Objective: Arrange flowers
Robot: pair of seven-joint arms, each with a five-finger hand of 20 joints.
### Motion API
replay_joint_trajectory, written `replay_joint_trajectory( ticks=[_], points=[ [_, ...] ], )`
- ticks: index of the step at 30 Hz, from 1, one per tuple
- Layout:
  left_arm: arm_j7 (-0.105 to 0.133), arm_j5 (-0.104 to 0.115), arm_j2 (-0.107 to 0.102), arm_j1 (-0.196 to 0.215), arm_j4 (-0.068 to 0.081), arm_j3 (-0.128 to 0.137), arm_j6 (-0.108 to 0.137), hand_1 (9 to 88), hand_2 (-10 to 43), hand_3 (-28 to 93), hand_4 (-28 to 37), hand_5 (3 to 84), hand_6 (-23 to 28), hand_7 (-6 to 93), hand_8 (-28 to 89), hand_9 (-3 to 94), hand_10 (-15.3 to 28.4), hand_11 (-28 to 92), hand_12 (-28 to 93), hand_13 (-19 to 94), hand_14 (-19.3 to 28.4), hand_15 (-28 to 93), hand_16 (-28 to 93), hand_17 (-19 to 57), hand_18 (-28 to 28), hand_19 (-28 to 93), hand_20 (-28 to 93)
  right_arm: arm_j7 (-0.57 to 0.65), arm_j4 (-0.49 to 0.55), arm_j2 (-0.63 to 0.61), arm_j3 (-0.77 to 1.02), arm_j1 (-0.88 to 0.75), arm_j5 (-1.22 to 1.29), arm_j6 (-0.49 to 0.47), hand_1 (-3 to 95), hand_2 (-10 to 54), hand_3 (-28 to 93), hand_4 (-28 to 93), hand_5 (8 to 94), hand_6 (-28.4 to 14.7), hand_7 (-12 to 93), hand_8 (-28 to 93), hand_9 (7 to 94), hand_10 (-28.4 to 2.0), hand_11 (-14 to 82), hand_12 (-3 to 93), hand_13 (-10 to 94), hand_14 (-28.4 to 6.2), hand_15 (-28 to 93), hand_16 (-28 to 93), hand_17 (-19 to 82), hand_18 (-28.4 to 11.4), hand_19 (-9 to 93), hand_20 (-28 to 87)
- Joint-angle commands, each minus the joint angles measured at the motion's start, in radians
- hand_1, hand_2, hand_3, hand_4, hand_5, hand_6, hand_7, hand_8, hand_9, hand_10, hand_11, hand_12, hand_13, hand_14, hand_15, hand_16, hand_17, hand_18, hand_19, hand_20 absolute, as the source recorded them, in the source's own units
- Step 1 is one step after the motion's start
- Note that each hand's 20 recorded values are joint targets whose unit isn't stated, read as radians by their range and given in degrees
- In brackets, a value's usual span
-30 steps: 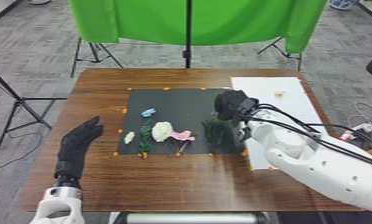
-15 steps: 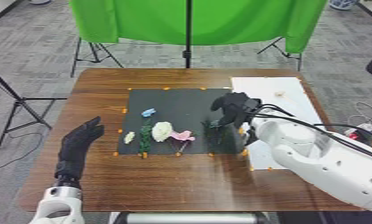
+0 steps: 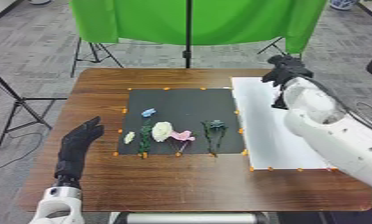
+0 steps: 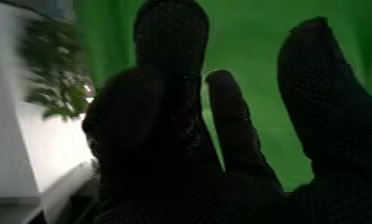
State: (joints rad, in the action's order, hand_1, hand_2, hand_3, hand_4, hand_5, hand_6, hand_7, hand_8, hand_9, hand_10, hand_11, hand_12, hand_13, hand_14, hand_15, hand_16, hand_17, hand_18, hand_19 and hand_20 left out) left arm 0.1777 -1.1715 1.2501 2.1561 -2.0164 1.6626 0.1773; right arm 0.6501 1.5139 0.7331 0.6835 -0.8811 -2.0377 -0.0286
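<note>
Pointing toward the far side at the left of the brown wooden table [image 3: 156,182], the robot's left hand [image 3: 79,142] is open, its fingers partly bent, with nothing in its hold. To its right lies a black mat [image 3: 182,102] edged with small orange markers, and the flowers lie across it. Leftmost is a small cream flower [image 3: 129,137], near the mat's left edge. Just beside it lies a long green leafy stem [image 3: 145,139], with a blue flower [image 3: 148,113] at its far end. Next comes a full white flower [image 3: 162,131], close against a pink flower [image 3: 182,135] whose thin stems run toward the robot. Well apart from these, nearer the mat's right edge, a grey-green flower [image 3: 217,124] lies with its dark stems spread toward the near side. Along the mat's right side runs a white sheet [image 3: 271,137]. Over its far end is the right hand [image 3: 287,70], open, its fingers extended and parted, with green cloth [image 4: 253,30] visible between them in the right wrist view; it has hold of nothing.
</note>
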Motion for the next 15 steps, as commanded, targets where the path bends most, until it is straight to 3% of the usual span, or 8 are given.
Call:
replay_joint_trajectory(
  ticks=[1,6,8,11,13,15],
  points=[
    [-0.006,-0.004,0.007,0.002,0.004,-0.001,-0.005,21.3,4.8,66,-28.3,44.6,5.1,8.6,-5,43.2,12.9,17,15,30,16.8,22,3,0.6,14.3,9,20,-0.022,-0.145,0.02,-0.035,0.0,0.032,-0.146,38.2,-9.5,66,-20,39.8,0.2,7,-6,43.0,-17.0,4.8,13.2,83,-5.9,50,28,56,-12.9,91,39],
    [-0.004,-0.004,0.009,0.003,0.005,-0.002,-0.009,21.3,4.8,66,-28.3,44.6,5.1,8.6,-5,43.2,13.0,17,15,30,16.9,22,3,0.6,14.3,9,20,-0.052,-0.227,0.048,-0.073,0.001,0.012,-0.101,39.7,-9.5,66,-20,40.9,1.1,9,-6,45.1,-16.4,5.4,13.4,84,-5.2,51,28,56,-12.3,91,38],
    [-0.004,-0.005,0.01,0.001,0.006,-0.003,-0.01,21.4,4.8,66,-28.3,44.6,5.1,8.7,-5,43.2,13.0,17,15,30,16.9,22,3,0.6,14.3,9,20,-0.065,-0.242,0.048,-0.095,-0.005,0.0,-0.033,41.5,-9.5,66,-21,42.6,2.1,11,-7,47.5,-15.4,5.9,13.5,85,-4.6,51,27,57,-11.7,92,37],
    [-0.002,-0.004,0.008,0.002,0.006,-0.002,-0.008,21.4,4.8,66,-28.3,44.7,5.1,8.7,-5,43.2,12.9,17,15,30,16.8,22,3,0.6,14.3,9,20,-0.094,-0.258,0.042,-0.125,-0.018,-0.027,0.086,45.7,-9.5,66,-22,48.3,2.9,14,-9,55.1,-12.8,7.5,13.6,87,-3.7,51,27,59,-11.0,93,37],
    [-0.003,-0.002,0.008,0.002,0.006,-0.002,-0.005,21.4,4.8,66,-28.3,44.7,5.1,8.7,-5,43.2,13.0,17,15,30,16.8,22,3,0.6,14.3,9,20,-0.11,-0.272,0.04,-0.151,-0.021,-0.035,0.18,48.7,-9.5,67,-23,57.0,3.8,16,-11,64.7,-11.4,10.2,13.9,89,-2.5,51,28,61,-10.6,93,40],
    [-0.001,-0.004,0.01,0.005,0.005,0.001,-0.006,21.4,4.7,66,-28.3,44.6,5.1,8.7,-5,43.2,13.0,17,15,30,16.8,22,3,0.6,14.3,9,20,-0.137,-0.275,0.034,-0.168,-0.026,-0.045,0.254,52.8,-9.5,62,-24,63.5,3.3,17,-4,70.2,-10.6,11.5,15.4,91,-2.0,52,30,62,-10.6,93,43]
  ],
)
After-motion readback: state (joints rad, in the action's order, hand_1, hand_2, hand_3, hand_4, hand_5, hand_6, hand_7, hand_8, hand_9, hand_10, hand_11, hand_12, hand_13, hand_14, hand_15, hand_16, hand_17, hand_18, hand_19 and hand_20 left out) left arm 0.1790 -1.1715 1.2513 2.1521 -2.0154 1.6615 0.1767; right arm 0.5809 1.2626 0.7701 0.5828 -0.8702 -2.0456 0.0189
